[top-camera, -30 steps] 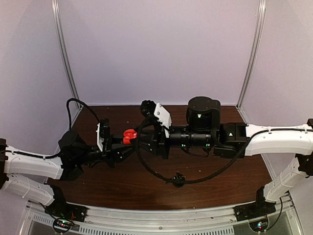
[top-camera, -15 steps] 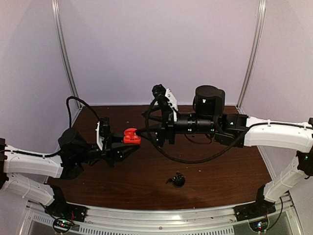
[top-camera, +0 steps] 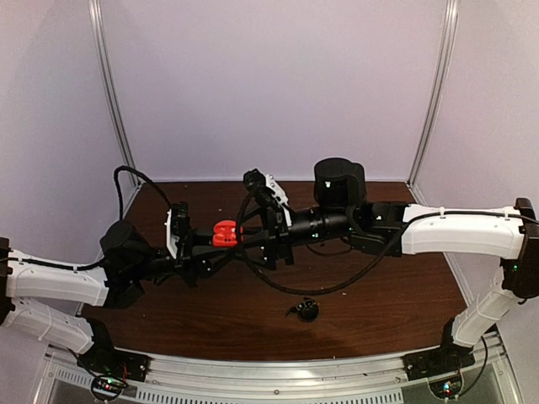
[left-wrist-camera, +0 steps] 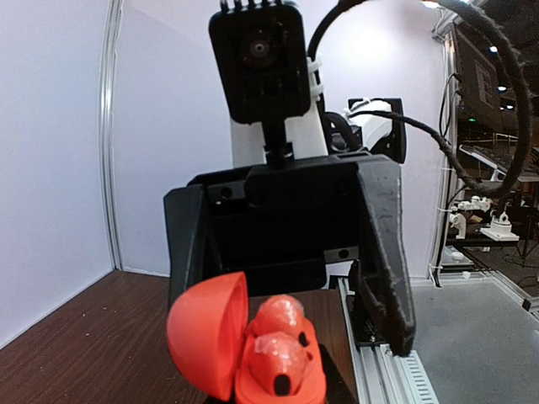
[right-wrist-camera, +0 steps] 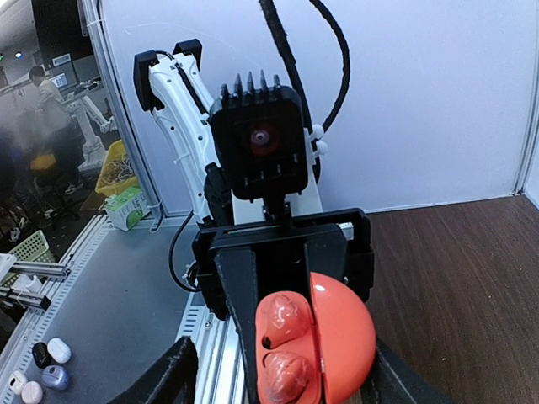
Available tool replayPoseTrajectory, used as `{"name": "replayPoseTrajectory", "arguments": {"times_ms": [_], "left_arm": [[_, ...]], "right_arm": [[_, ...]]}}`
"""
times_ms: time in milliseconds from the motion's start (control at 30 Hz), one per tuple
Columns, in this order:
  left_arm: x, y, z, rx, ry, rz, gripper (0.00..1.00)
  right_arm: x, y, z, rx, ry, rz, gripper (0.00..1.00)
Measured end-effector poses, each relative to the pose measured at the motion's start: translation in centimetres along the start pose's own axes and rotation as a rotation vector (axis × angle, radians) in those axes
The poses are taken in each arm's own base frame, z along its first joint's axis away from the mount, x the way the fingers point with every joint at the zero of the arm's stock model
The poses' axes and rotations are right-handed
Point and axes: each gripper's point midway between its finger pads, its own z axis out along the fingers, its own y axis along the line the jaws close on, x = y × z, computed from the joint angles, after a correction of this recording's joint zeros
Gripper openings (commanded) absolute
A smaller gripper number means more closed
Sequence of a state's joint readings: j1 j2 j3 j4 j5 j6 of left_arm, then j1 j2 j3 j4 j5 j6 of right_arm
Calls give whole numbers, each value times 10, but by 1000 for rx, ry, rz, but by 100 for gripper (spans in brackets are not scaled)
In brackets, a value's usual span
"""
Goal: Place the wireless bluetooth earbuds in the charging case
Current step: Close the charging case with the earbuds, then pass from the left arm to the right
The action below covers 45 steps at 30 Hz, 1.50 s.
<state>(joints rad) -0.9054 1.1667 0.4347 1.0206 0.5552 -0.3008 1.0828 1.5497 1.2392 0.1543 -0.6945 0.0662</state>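
Note:
The red-orange charging case (top-camera: 225,233) is open and held above the table by my left gripper (top-camera: 217,242), which is shut on its base. In the left wrist view the case (left-wrist-camera: 274,385) has its lid (left-wrist-camera: 206,332) swung left, and two red-orange earbuds (left-wrist-camera: 282,316) (left-wrist-camera: 276,360) sit in its wells. The right wrist view shows the same case (right-wrist-camera: 337,345) with both earbuds (right-wrist-camera: 286,318) (right-wrist-camera: 288,372) seated. My right gripper (top-camera: 251,239) faces the case closely, open and empty, its fingers (right-wrist-camera: 164,380) spread on either side.
A small black object (top-camera: 305,311) lies on the brown table (top-camera: 387,295) near the front middle. The right arm's black cable (top-camera: 278,284) loops down between the grippers. White walls with metal posts (top-camera: 114,93) close the back and sides.
The right gripper drew back to the right and up from the case half a second ago. It has now come back close to the case. The left gripper has held the case still.

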Motion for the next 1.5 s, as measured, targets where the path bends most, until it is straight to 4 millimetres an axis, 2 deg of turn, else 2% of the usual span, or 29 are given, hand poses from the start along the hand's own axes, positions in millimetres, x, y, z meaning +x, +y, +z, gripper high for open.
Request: {"name": "replayPoseTrajectory", "arguments": {"times_ms": [233,433,667,767,867,933,1000,1167,1300,1500], "left_arm": [[0,-2,0,6,-1,-4,0],[-2,-3,1,10,-8,-14,0],[2,-3,1,8,9,-49,0],[6,-2,1,4,22,-63,2],[9,-1,1,-4,37,-75,4],[11,0,1,-12,43,-80,4],[11,4,1,-31,41,-79,4],[14,10,0,-55,51,-61,3],[23,17,-1,-99,97,-32,3],[21,37,-7,-225,128,56,7]], "right_arm": [[-2,5,-1,-4,-2,-61,64],[-6,20,-3,-16,2,-114,60],[1,13,-2,33,33,-164,48],[4,8,-2,60,48,-178,46],[8,5,-2,84,66,-179,50],[10,4,-3,97,75,-180,68],[12,4,-4,101,84,-178,74],[10,-5,-21,133,62,-129,77],[-7,-23,-37,198,5,-60,78],[-11,-33,-38,242,-32,75,79]]}}
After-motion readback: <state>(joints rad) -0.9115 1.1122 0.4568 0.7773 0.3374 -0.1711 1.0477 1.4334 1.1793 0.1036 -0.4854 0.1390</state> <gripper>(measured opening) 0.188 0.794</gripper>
